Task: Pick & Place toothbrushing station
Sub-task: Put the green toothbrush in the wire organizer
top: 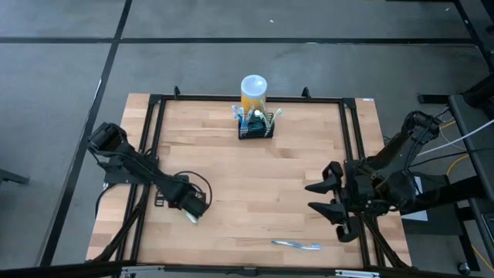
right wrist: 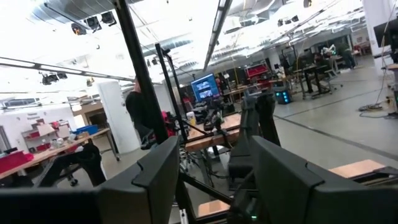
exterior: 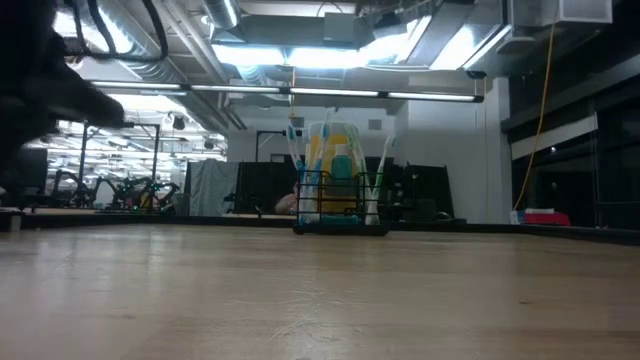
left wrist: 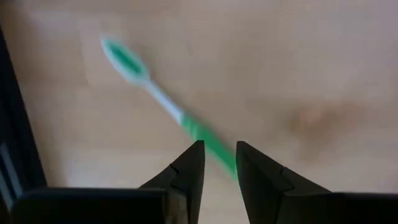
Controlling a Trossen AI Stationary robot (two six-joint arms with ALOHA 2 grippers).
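The toothbrushing station (top: 255, 130) (exterior: 340, 205), a small black wire-mesh holder with toothbrushes standing in it, sits at the middle of the table's far edge. A green-and-white toothbrush (left wrist: 163, 102) (top: 193, 219) lies flat on the table near the left front. My left gripper (left wrist: 216, 163) (top: 193, 210) points down over the toothbrush's handle end. It is open, with one finger on either side of the handle and no touch showing. My right gripper (top: 323, 199) (right wrist: 217, 180) hangs raised over the table's right side, open, with nothing between its fingers.
A yellow cylinder with a white round top (top: 254, 91) stands just behind the holder. A blue toothbrush (top: 296, 245) lies near the table's front edge, right of centre. A black frame (top: 154, 123) runs around the tabletop. The bare wood in the middle (top: 262, 177) is free room.
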